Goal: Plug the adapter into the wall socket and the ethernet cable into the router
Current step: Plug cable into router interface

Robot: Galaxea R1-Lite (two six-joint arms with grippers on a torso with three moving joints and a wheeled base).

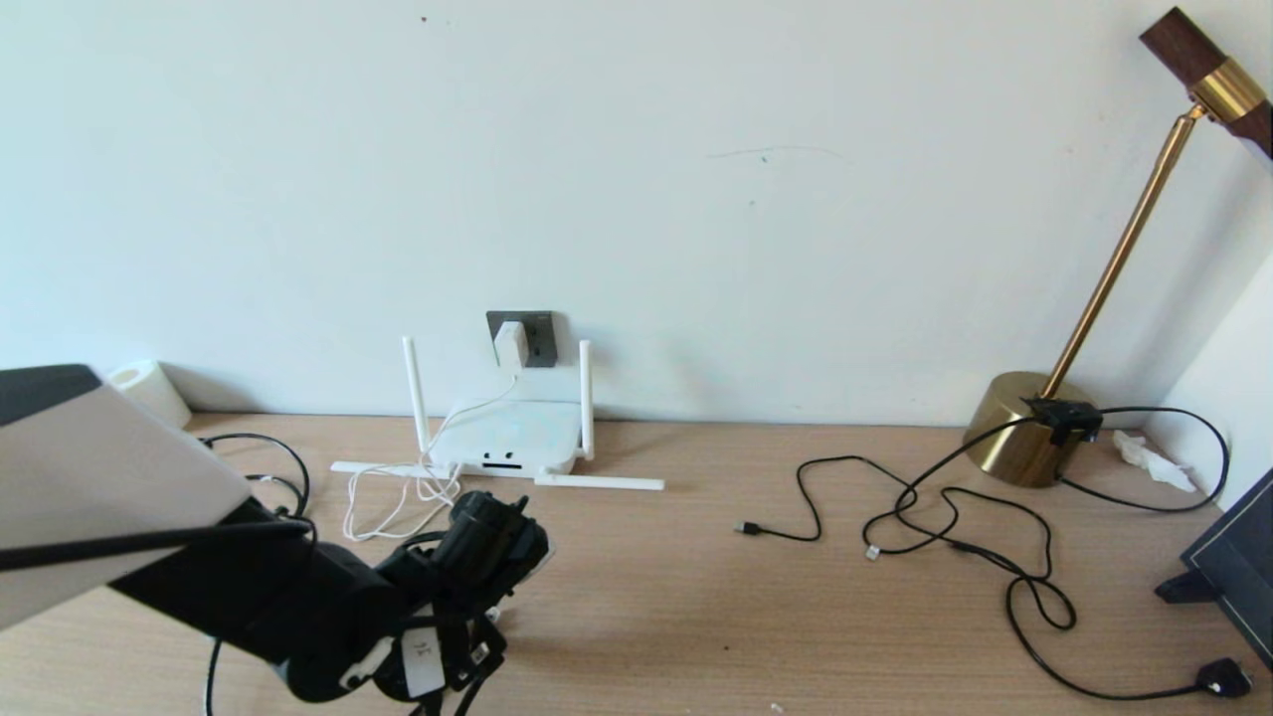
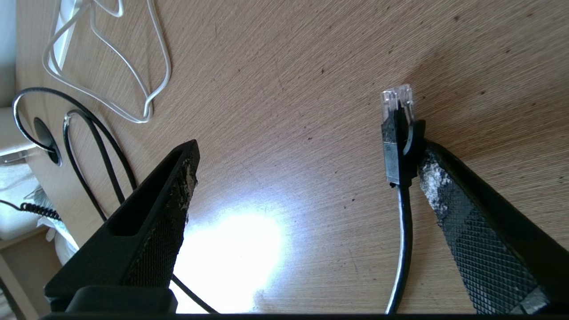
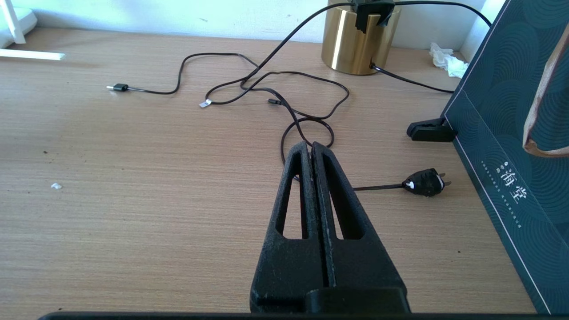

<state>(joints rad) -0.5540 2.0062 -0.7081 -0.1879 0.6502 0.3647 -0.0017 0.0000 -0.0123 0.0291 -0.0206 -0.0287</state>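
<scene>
A matt, wood-grain table (image 3: 133,186) carries a lamp base (image 3: 355,44) of polished, brassy metal. The ethernet cable (image 2: 402,231) has a glossy black sheath and a clear plastic connector (image 2: 397,98). The left gripper (image 2: 306,164) fingers (image 2: 480,249) show cross-hatched, rough black pads worn whitish at the tips.

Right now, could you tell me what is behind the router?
Behind the router, on the wall, sits the dark wall socket with the white adapter plugged into it. The adapter covers part of the faceplate, so the holes beneath cannot be seen.
</scene>
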